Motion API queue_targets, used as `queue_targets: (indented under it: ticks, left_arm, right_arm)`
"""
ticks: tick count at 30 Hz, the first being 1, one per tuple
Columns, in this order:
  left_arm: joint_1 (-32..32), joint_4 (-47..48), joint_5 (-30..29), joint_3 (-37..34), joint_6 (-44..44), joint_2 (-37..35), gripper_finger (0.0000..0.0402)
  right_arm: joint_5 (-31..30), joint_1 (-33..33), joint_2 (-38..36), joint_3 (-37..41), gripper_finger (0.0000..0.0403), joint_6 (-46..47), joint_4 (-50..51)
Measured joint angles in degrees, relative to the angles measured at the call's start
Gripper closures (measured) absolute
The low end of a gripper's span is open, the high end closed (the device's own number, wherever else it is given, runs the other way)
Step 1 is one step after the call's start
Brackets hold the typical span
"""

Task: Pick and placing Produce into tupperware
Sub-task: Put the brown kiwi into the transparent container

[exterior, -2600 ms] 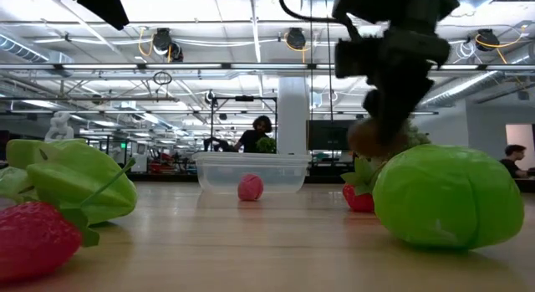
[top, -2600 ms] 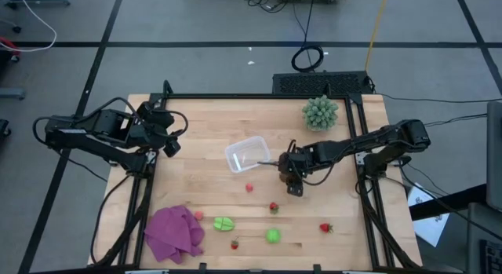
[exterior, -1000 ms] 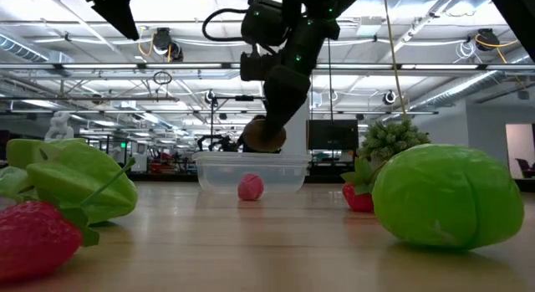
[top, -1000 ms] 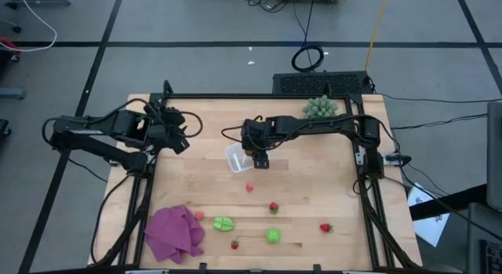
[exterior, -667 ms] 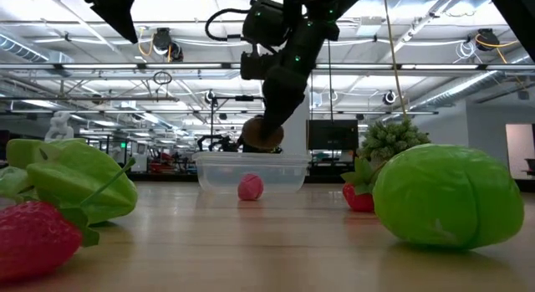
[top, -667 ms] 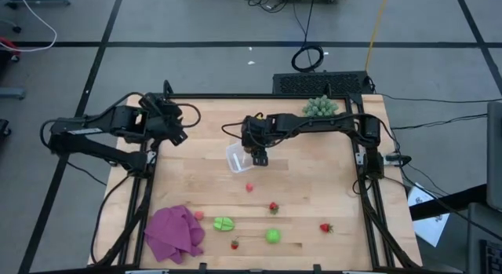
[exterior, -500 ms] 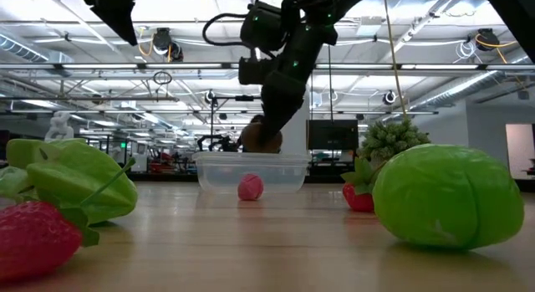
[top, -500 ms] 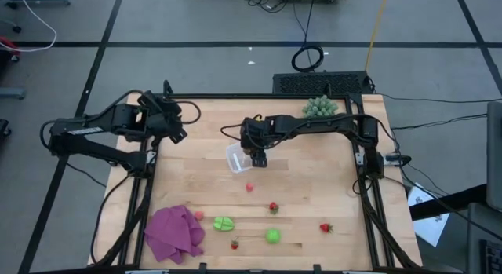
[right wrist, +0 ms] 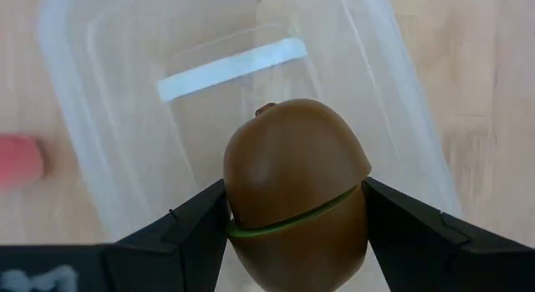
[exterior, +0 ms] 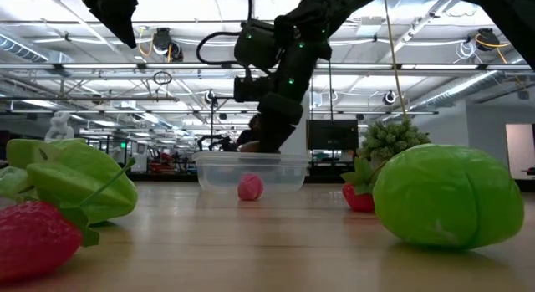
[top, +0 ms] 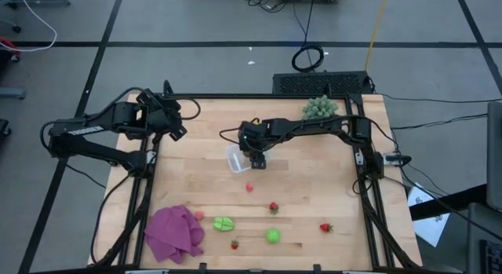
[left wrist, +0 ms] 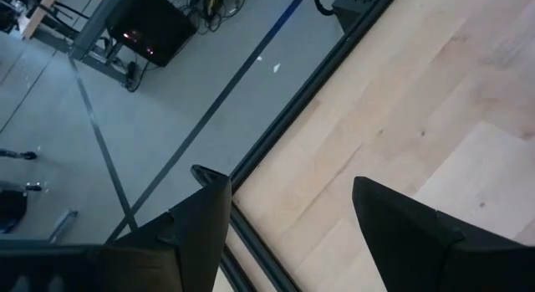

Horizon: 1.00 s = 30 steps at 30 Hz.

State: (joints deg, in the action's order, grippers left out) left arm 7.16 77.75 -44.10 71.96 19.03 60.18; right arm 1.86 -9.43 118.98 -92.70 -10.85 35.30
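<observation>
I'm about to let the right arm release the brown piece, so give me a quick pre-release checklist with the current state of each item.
1. Grip: the right gripper is shut on the brown oval, fingers on both sides. Ok.
2. Alignment: the wrist view shows the tupperware directly behind the oval. Ok.
3. Height: in the low view the gripper reaches the container's rim; the oval's depth inside is hidden. Cannot tell.
4. Container free: nothing shows inside it. Ok.
5. Left gripper clear: it waits open over the table's far left edge. Ok.
6. Nearby pieces: the pink piece lies outside the container. Ok.
</observation>
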Motion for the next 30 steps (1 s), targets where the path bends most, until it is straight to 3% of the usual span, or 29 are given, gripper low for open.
queue_targets:
  ticks: [18, 30]
  left_arm:
    - [0.0, 0.0, 0.07, 0.0, -0.37, 0.0, 0.0144]
    - [0.0, -0.04, 0.07, 0.0, -0.39, 0.0, 0.0144]
  right_arm:
    - [1.26, -0.8, 1.18, -0.13, 0.0159, 1.32, -0.28]
    - [1.17, -1.38, 1.27, -0.07, 0.0115, 1.41, 0.46]
